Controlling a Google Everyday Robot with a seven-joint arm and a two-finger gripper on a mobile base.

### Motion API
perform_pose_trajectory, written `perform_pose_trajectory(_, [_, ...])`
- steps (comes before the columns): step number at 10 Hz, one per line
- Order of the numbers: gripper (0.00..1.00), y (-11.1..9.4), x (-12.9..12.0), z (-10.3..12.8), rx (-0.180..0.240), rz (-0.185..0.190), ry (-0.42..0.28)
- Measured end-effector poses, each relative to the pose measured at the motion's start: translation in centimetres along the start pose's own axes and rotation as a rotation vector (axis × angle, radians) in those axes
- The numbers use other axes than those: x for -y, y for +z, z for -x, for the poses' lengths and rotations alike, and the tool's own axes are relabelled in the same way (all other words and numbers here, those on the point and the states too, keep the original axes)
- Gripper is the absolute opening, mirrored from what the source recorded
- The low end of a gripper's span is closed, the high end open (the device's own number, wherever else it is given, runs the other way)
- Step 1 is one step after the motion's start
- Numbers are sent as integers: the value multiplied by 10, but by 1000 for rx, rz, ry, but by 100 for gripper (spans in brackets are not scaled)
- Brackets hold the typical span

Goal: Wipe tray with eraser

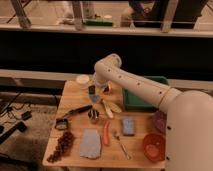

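One gripper [94, 93], low over the far middle of the wooden table [72, 100], just left of the tray [132, 102]. Jaws part open, nothing held, up off the wood and beside the tray, not in it.

One tray, dark green, at the far right of the table, partly behind the white arm [135, 82]. Two bowls down the right edge: purple bowl [159, 120] farther, red bowl [152, 146] nearer. One blue block [128, 125] mid-table, one blue-grey cloth [90, 143] toward the near edge, one orange carrot [106, 134] between them.

One banana [111, 107] just nearer than the gripper, one small metal cup [93, 116] beside it. One white cup [82, 80] far left. One black-handled utensil [75, 112] on the left, one bunch of grapes [62, 144] at the near left corner, one piece of cutlery [120, 143] right of the carrot.
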Motion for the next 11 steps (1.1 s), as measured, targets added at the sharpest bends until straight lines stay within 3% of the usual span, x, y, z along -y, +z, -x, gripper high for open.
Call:
perform_pose_trajectory(2, [18, -3, -4, -22, -14, -5, 55])
perform_pose_trajectory(6, [18, -17, -17, -91, -58, -21, 174])
perform_pose_trajectory(11, [18, -18, -16, -149, -106, -2, 239])
